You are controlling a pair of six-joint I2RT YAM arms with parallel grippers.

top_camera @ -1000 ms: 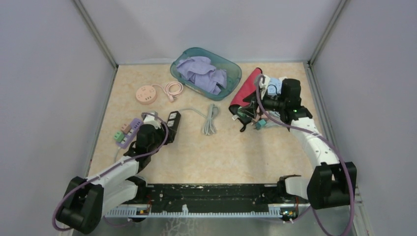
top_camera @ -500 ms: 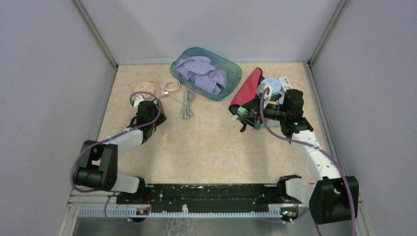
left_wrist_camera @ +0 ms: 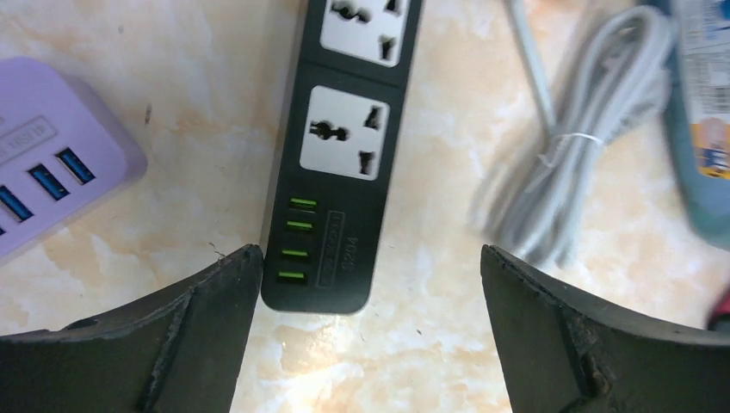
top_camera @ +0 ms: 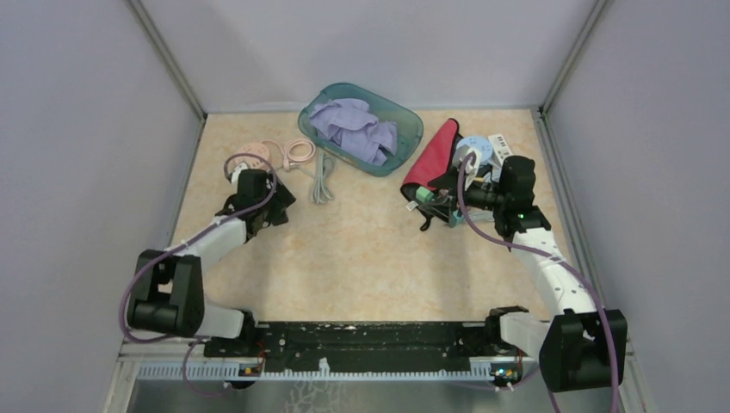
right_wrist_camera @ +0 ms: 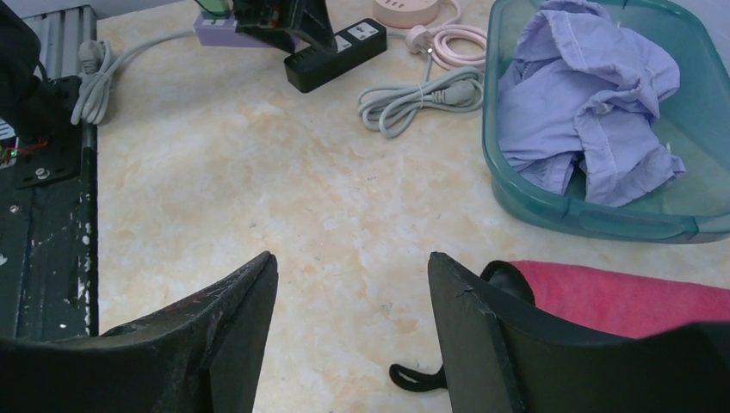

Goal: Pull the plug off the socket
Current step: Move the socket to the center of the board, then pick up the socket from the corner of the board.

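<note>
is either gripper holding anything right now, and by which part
Nothing is held. The left gripper is open over the black power strip; the right gripper is open and empty.

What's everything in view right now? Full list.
Black power strip: 1, black, under left gripper
USB power strip: 1, purple, beside the black one
Round power strip: 1, pink, far left, cord coiled
Cable bundle: 1, grey, left of bin
Bin: 1, teal, far centre
Shirt: 1, lilac, in bin
Cloth: 1, red, right of bin
Table: 1, beige marble
Left gripper: open, empty
Right gripper: open, empty
</note>
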